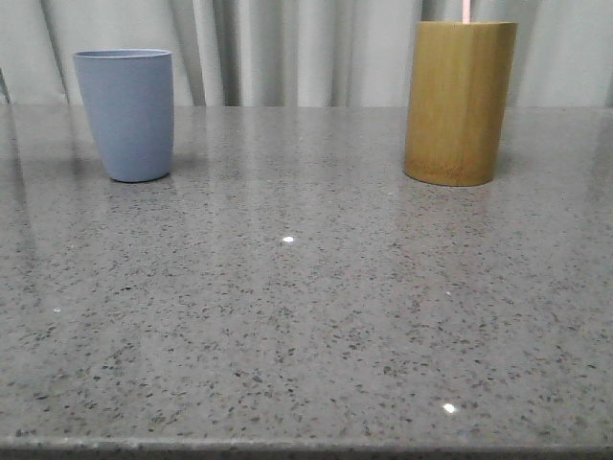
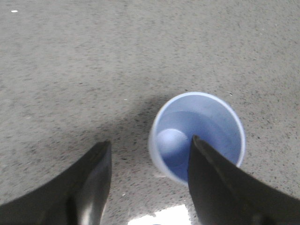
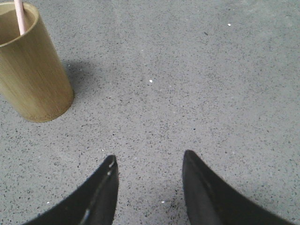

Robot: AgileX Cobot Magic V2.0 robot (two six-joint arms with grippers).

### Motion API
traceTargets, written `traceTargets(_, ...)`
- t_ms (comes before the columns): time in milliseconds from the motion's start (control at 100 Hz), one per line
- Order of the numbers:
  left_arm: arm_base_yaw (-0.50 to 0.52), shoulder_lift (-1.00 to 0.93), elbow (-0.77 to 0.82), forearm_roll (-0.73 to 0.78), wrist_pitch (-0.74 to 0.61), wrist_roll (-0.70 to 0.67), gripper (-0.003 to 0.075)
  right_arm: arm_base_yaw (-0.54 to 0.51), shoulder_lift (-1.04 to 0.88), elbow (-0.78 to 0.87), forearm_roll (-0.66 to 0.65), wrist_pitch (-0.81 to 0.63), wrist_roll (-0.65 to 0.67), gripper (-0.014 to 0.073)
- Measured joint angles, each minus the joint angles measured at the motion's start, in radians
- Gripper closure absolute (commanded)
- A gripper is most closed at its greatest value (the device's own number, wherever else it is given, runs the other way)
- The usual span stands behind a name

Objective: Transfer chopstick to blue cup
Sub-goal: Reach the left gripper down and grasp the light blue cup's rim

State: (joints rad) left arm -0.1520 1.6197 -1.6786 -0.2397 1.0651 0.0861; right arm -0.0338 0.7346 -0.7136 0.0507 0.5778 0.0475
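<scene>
The blue cup (image 1: 125,113) stands upright at the far left of the table. It looks empty in the left wrist view (image 2: 197,136). A pale pink chopstick (image 1: 465,11) sticks up out of the yellow-brown bamboo cylinder (image 1: 458,101) at the far right; it also shows in the right wrist view (image 3: 19,16). My left gripper (image 2: 150,141) is open and empty, above the table beside the cup, one finger overlapping the cup's rim in view. My right gripper (image 3: 149,157) is open and empty over bare table, apart from the bamboo cylinder (image 3: 31,68). Neither gripper shows in the front view.
A grey speckled stone tabletop (image 1: 306,316) runs from the front edge to the pale curtain (image 1: 297,48) behind. The two vessels stand far apart near the back.
</scene>
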Motion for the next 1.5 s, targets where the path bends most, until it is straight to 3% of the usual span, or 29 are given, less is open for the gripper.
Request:
traceTargets(300,-0.035,0.145,-0.104,0.009,0.059,0.0,0.0365,0.0,0.0,0.0,0.0,-0.002,0.0,0.0249)
traceTargets(780,-0.035,0.228,-0.111,0.038,0.116,0.0,0.0367,0.0,0.0,0.0,0.0,-0.002,0.0,0.0249)
traceTargets(920,-0.035,0.23,-0.111,0.038,0.117,0.002,0.0464,0.0,0.0,0.0,0.0,-0.002,0.0,0.0249)
traceTargets(1140,-0.035,0.23,-0.111,0.038,0.117,0.002,0.074,0.0,0.0,0.0,0.0,-0.002,0.0,0.0249)
traceTargets(1500,-0.047,0.23,-0.126,0.044,0.132,0.002,0.0739,0.0,0.0,0.0,0.0,-0.002,0.0,0.0249)
